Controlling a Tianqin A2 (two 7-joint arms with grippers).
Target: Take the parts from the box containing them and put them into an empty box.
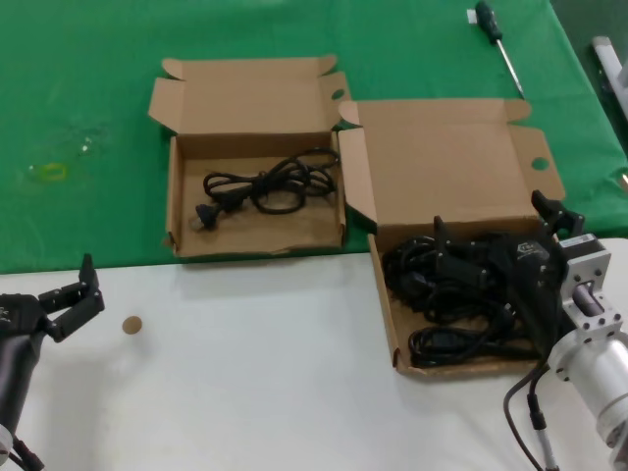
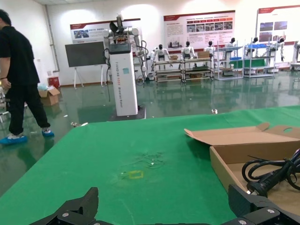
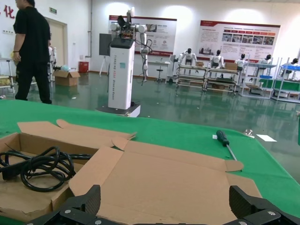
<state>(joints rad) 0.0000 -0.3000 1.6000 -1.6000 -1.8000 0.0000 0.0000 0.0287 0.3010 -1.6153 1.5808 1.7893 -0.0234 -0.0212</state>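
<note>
The larger brown box, its lid flap pierced by a round hole, stands at the right and holds a heap of black cables. My right gripper hovers open over that heap, holding nothing; the right wrist view shows its fingers spread over the lid. The smaller box stands to the left with one black cable lying in it. That cable also shows in the left wrist view. My left gripper is open and empty, low at the table's left front.
A screwdriver lies on the green cloth at the back right. A small brown disc lies on the white table near my left gripper. A yellow mark is on the cloth at the left.
</note>
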